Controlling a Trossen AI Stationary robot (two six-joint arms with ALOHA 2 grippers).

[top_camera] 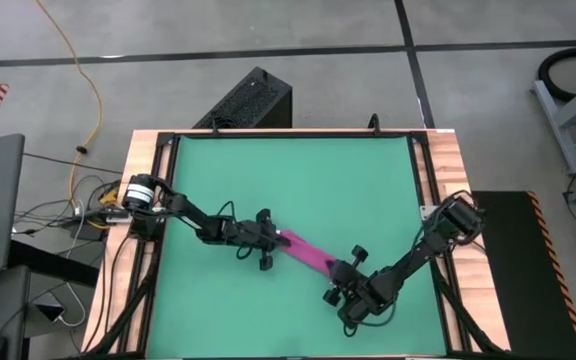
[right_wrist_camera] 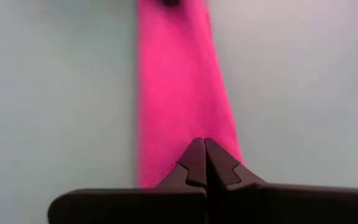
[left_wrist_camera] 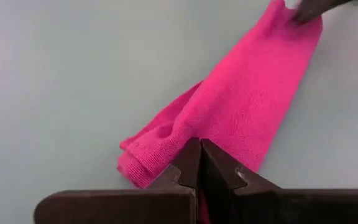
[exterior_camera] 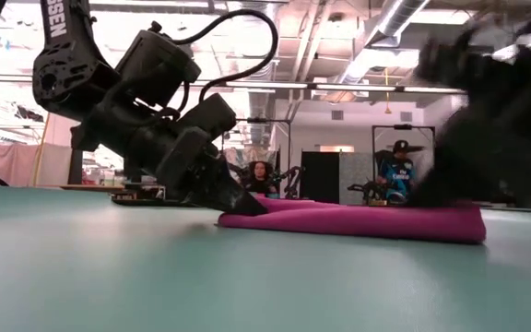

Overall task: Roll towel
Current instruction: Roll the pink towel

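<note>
The towel (top_camera: 306, 252) is a magenta cloth folded into a long narrow strip. It lies flat on the green table mat (top_camera: 298, 180), slanting from centre toward the near right. My left gripper (top_camera: 273, 240) is shut at the strip's left end, and my right gripper (top_camera: 340, 270) is shut at its right end. The low view shows the strip (exterior_camera: 367, 221) lying in a few layers on the mat. The white tag does not show. My left gripper has its shut fingertips (left_wrist_camera: 201, 149) on the towel's left end (left_wrist_camera: 185, 134), near the folded corner. The fingers slant down from the table's left, along the strip (exterior_camera: 247, 205). The end rests on the mat, slack. I cannot tell how many layers it holds. My right gripper has its shut fingertips (right_wrist_camera: 204, 149) on the towel's right end (right_wrist_camera: 185, 140), at the middle of its width. The fingers come from the near right, along the strip. The towel lies flat on the mat ahead of them. The gripper hides the pinched layers.
Wooden rails (top_camera: 153, 200) frame the mat on the left and right. A black box (top_camera: 248, 100) stands on the floor beyond the far edge. Bare mat lies on the far side and the near left of the towel. People sit in the room behind (exterior_camera: 396, 171).
</note>
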